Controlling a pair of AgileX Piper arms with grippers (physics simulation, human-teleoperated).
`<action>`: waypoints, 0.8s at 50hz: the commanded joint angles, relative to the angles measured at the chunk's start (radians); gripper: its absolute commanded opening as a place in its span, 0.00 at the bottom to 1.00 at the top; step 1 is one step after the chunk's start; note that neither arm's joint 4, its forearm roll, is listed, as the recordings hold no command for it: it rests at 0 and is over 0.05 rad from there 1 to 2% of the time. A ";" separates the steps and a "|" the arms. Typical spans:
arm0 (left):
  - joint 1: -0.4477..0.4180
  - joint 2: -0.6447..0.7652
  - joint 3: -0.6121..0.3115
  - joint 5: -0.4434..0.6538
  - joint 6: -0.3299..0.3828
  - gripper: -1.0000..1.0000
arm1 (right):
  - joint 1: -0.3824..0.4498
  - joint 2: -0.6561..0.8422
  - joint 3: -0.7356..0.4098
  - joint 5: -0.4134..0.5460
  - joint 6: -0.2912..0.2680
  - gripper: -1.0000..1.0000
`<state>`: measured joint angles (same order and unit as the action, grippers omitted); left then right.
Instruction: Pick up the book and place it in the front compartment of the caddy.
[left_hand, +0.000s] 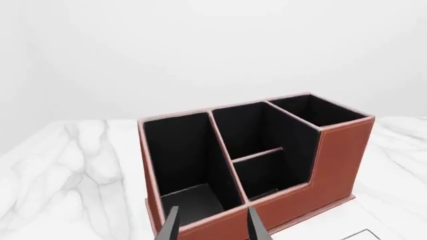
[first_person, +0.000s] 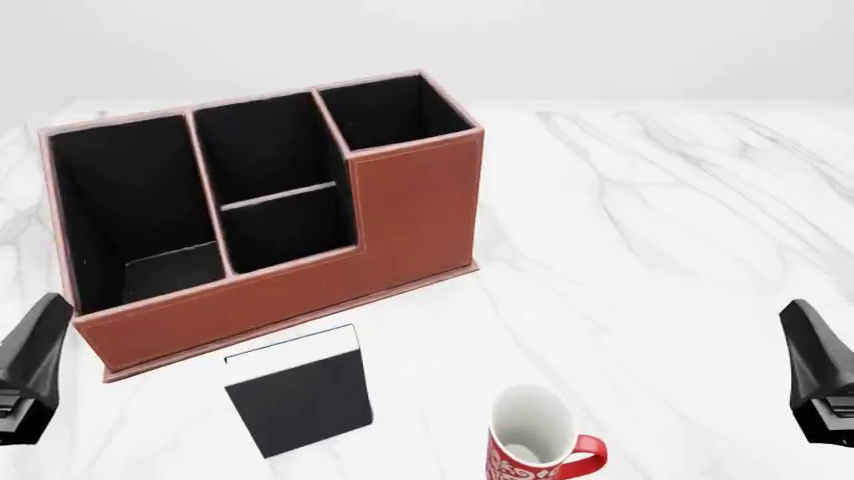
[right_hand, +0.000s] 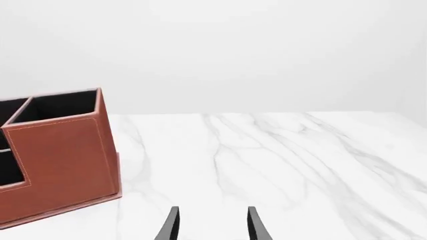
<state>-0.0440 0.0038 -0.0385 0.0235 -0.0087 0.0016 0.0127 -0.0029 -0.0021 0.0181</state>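
Note:
The black book (first_person: 296, 388) stands upright on the marble table just in front of the caddy, its white page edge on top. The reddish-brown caddy (first_person: 414, 205) stands at the back left, with black-lined cells and a low front wall. It fills the left wrist view (left_hand: 340, 160) and shows at the edge of the right wrist view (right_hand: 63, 160). My left gripper (left_hand: 213, 227) is open and empty, above the caddy's low front wall. My right gripper (right_hand: 213, 225) is open and empty over bare table. In the front view both grippers sit at the edges, left (first_person: 30, 365) and right (first_person: 821, 370).
A red-and-white mug (first_person: 534, 445) stands upright at the front, to the right of the book. The white marble table (first_person: 667, 220) stretches to the right of the caddy.

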 joint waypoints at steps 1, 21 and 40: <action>-0.009 -0.002 -0.064 0.055 -0.007 1.00 | 0.000 -0.001 0.000 0.001 -0.001 1.00; -0.297 0.210 -0.413 0.299 0.295 1.00 | 0.000 -0.001 0.000 0.001 -0.001 1.00; -0.523 0.481 -0.741 0.553 0.549 1.00 | 0.000 -0.001 0.000 0.001 -0.001 1.00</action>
<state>-0.4389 0.3476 -0.6274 0.4445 0.4170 0.0016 0.0131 -0.0029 -0.0024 0.0186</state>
